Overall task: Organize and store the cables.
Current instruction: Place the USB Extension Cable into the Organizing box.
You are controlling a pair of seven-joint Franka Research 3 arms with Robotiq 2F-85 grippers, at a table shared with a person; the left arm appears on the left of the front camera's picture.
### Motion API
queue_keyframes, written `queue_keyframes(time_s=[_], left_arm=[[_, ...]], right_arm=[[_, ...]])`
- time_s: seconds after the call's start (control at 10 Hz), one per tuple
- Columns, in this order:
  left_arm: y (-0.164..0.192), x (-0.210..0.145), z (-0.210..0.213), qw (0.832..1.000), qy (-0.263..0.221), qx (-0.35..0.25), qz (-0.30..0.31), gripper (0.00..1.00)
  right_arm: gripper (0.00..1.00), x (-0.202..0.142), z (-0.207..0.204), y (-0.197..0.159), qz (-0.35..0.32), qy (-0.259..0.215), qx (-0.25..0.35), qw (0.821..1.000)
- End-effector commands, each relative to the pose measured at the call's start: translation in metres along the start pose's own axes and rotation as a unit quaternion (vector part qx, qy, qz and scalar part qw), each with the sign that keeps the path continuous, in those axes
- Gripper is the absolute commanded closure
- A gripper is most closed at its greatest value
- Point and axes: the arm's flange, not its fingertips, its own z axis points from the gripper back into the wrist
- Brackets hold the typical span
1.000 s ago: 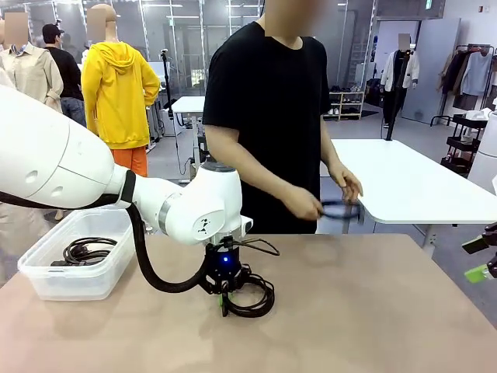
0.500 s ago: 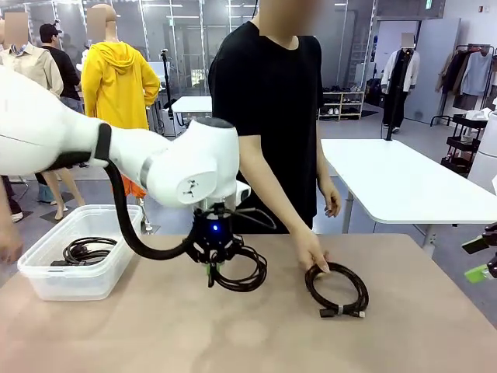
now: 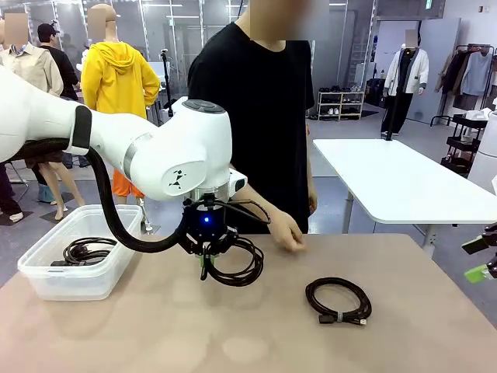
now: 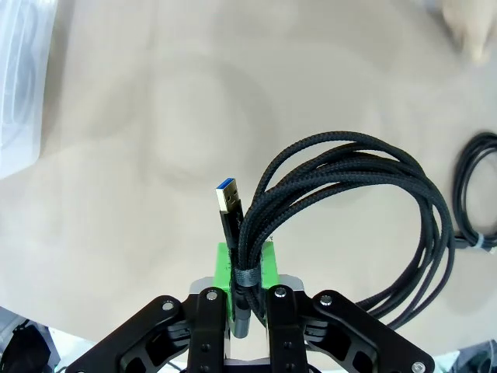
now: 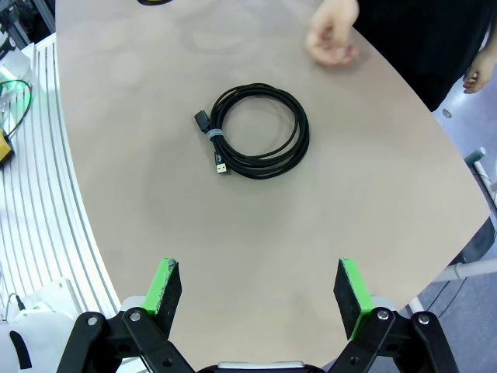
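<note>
While the left arm reaches in over the table (image 3: pixel 404 342), we record the left gripper (image 3: pixel 204 270) hanging above the tabletop near its middle, clear of the surface, its jaws clamped on one black cable coil (image 3: pixel 238 264). From the left wrist view, the green pads (image 4: pixel 269 268) pinch this held coil at its bound section, where a grey tie wraps the strands. The braided loops fan out to one side of the fingers, and a blue-tongued USB plug (image 4: pixel 227 196) stands up just past the pads. A second coil (image 3: pixel 338 301) lies flat on the table, to the robot's right of the held one and well apart from it. Its two plug ends lie close together at one edge, beside a small grey tie. A third coil (image 3: pixel 85 250) rests inside the clear plastic bin (image 3: pixel 46 284), which stands at the table's left end. The person's hand (image 3: pixel 286 231), loosely curled, sits at the far edge of the table, near the held coil. It touches neither that coil nor the second one. The right gripper (image 5: pixel 257 284) is spread wide and grasps nothing. In the right wrist view it looks down on the tabletop, the second coil lying well beyond its fingertips and the person's hand farther off at the table's rim.
</note>
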Motion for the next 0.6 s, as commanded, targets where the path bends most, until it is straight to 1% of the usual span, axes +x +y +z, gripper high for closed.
queue_keyframes(time_s=[0.0, 0.1, 0.2, 0.3, 0.4, 0.5], left_arm=[[-0.002, 0.003, 0.001, 1.000, 0.002, 0.004, 0.009, 1.00], [-0.002, 0.003, 0.001, 1.000, 0.002, 0.004, 0.009, 1.00], [0.001, 0.001, -0.003, 1.000, 0.002, 0.001, 0.002, 0.83], [0.024, 0.011, 0.020, 0.999, -0.022, -0.027, -0.029, 0.83], [0.056, 0.016, 0.038, 0.995, -0.017, -0.037, -0.091, 0.83], [0.090, 0.018, 0.046, 0.990, -0.030, -0.021, -0.133, 0.83]], right_arm=[[0.00, 0.001, 0.000, -0.002, 0.002, -0.008, 0.001, 1.000], [0.00, 0.001, 0.000, -0.002, 0.002, -0.008, 0.001, 1.000], [0.00, 0.001, 0.000, -0.002, 0.002, -0.008, 0.001, 1.000], [0.00, 0.001, 0.000, -0.002, 0.002, -0.008, 0.001, 1.000], [0.00, 0.001, 0.000, -0.002, 0.002, -0.008, 0.001, 1.000], [0.00, 0.001, 0.000, -0.002, 0.002, -0.008, 0.001, 1.000]])
